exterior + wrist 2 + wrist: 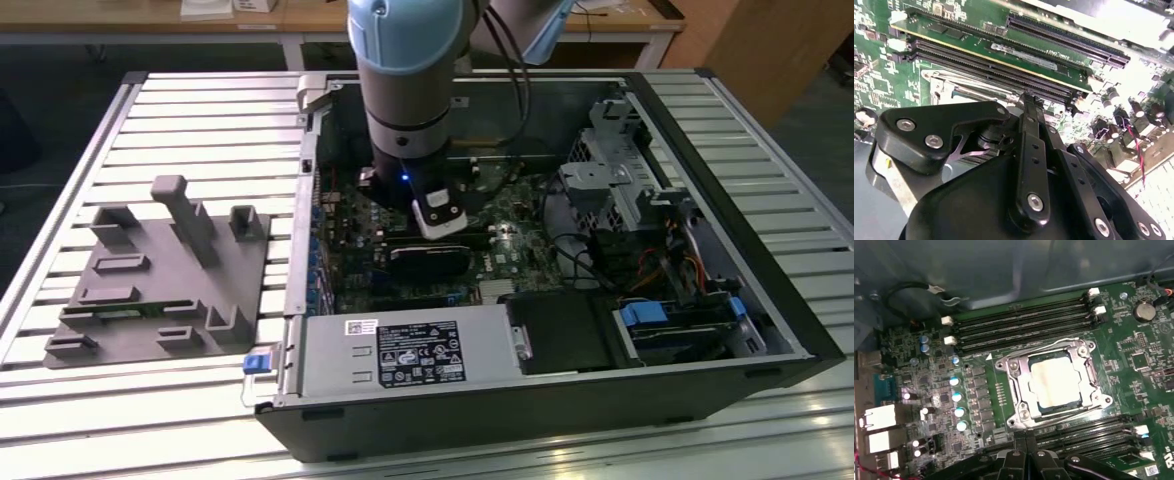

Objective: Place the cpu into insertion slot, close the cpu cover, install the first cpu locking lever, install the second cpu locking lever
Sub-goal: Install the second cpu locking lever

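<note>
In the first wrist view the gripper (1026, 442) shows as black linkage at the frame's edge, its two fingers (1020, 440) pressed together with no gap and nothing between them. Just past the tips lies the slot (1053, 385), a square socket with a silvery cover (1015, 390) folded flat over it. The cpu (1056, 382) sits inside, its pale face showing through the cover's window (glare washes out its middle). Thin wire levers (1044, 351) run along the frame's edges; whether they are hooked down I cannot tell. The fingertips stand beside the socket's near edge, apart from the chip.

Rows of long black memory slots (1019, 322) flank the socket on the green board (1134, 365).

In the second wrist view the gripper (1029, 107) fills the foreground, its narrow closed tip pointing toward a metal bracket and a memory stick (999, 45) beyond.

In the exterior view the arm (407, 90) reaches down into the open case (694, 330), gripper (441, 222) low over the board. A labelled power supply (407, 352) sits at the case's near side, and a grey fixture (154, 275) lies on the slatted table (80, 400) at the exterior view's left.
</note>
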`<state>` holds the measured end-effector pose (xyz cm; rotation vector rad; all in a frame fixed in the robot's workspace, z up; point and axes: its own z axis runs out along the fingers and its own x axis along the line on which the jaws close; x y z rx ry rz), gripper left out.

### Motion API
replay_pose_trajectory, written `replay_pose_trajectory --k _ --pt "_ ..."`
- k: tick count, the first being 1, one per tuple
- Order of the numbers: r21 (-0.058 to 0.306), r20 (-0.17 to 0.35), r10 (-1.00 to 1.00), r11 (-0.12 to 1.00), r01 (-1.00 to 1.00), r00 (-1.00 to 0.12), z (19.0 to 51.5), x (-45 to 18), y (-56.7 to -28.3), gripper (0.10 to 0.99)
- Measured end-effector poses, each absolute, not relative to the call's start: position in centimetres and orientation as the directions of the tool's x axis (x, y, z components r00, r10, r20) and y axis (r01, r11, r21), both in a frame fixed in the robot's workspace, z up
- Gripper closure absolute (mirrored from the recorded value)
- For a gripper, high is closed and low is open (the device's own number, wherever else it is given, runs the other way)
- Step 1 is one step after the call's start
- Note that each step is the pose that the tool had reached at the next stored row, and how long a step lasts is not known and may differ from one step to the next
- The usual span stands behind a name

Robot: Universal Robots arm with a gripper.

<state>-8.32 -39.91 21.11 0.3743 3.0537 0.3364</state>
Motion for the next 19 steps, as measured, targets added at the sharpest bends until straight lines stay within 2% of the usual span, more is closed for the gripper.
replay_pose_trajectory --k 8,19 --pt "0.219 -0.019 0.245 0.947 0.235 -0.969 21.1 -6.5 -39.8 0.98" --pt "0.218 -0.019 0.245 0.947 0.235 -0.969 21.1 -5.9 -37.7 0.98"
